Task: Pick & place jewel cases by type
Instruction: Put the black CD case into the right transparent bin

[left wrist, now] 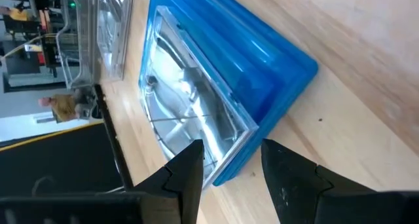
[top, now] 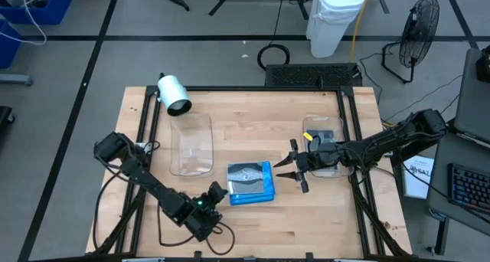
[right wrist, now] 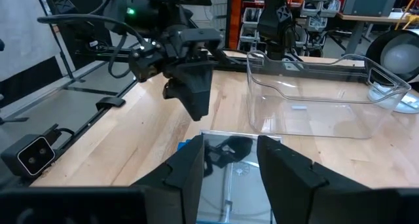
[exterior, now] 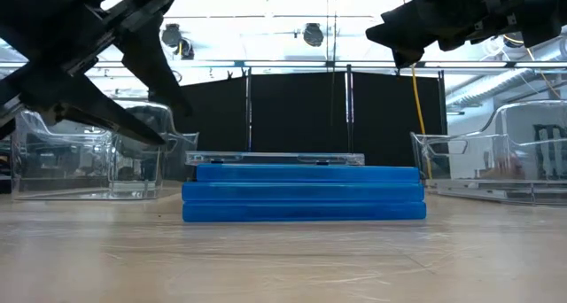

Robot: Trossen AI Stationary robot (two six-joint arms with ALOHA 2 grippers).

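A stack of jewel cases lies flat on the wooden table: blue ones with a clear one on top. My left gripper hovers open at the stack's near-left corner. In the left wrist view its fingers stand on either side of that corner without visibly touching it. My right gripper is open just right of the stack, raised above the table. Its wrist view looks past the fingers onto the clear top case.
Two clear plastic tubs stand on the table, one beyond the stack to the left and one under my right arm. A white cylindrical lamp sits at the far left corner. Bare wood lies between the tubs.
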